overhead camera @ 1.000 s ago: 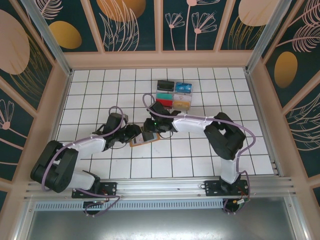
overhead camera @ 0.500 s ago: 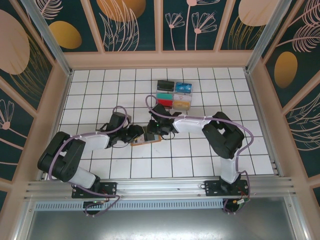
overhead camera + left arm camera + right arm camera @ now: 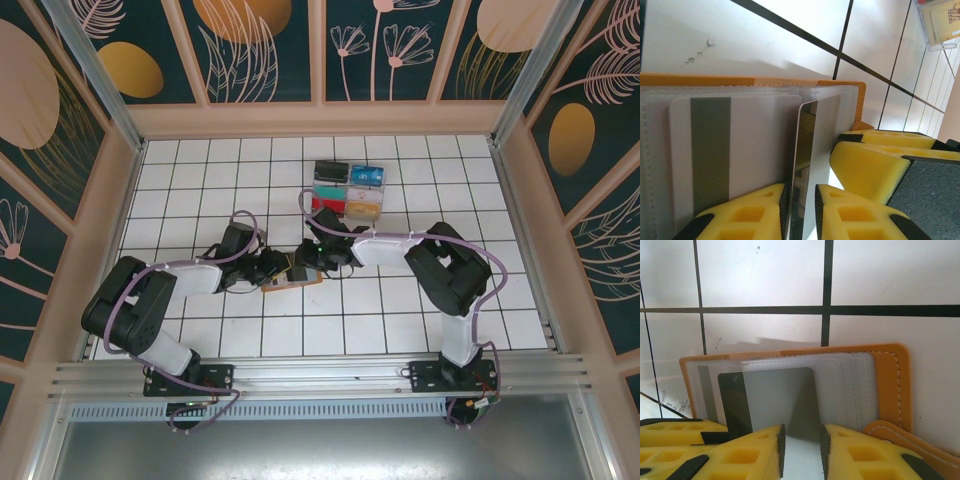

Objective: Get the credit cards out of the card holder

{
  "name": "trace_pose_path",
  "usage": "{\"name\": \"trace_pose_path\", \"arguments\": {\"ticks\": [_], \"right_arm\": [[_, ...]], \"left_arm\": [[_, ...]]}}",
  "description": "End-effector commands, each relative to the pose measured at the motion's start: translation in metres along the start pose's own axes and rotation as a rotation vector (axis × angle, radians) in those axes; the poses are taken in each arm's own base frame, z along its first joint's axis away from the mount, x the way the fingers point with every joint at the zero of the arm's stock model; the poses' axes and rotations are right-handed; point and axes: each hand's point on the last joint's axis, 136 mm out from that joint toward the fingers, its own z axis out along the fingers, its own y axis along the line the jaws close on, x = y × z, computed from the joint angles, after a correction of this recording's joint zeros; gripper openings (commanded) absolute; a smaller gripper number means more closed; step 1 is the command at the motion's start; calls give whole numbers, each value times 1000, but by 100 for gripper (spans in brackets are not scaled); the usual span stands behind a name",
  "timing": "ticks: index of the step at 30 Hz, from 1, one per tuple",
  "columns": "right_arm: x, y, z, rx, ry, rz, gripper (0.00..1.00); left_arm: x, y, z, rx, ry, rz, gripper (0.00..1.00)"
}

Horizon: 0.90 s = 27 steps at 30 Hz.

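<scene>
Clutter: card stacks [image 3: 347, 190] behind card holder [image 3: 700, 79]; left claw [image 3: 801, 192] straddles credit card [image 3: 807, 135]; right claw [image 3: 801, 432] grip unclear.

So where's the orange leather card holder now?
Top view: the card holder lies mid-table between the left gripper and right gripper, just short of the coloured card stacks.

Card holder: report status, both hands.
Left hand straddling one upright credit card, grip unconfirmed. Right hand at card holder edge, hold unclear. Striped card in its sleeve. Hands crowd each other.
</scene>
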Motion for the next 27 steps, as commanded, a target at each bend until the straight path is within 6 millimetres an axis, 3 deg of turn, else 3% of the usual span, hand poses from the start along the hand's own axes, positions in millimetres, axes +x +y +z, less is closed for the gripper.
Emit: {"name": "trace_pose_path", "arguments": {"ticks": [1,7,16,21,24,27], "right_arm": [[23,-41,9,117,68,49,29],[24,-47,10,143,69,51,29],[22,-58,7,191,51,57,29],[17,-64,1,199,25,22,29],[10,-57,-7,147,5,0,29],[-3,-32,-15,35,-9,-42,29]], "left_arm": [[-7,-18,1,65,0,42,23],[-4,-24,0,103,12,49,19],[-4,-8,-2,20,-6,56,0],[-8,1,-19,-90,-41,129,0],[-12,-4,-36,-124,-74,175,0],[-20,-15,-53,-136,-120,215,0]]}}
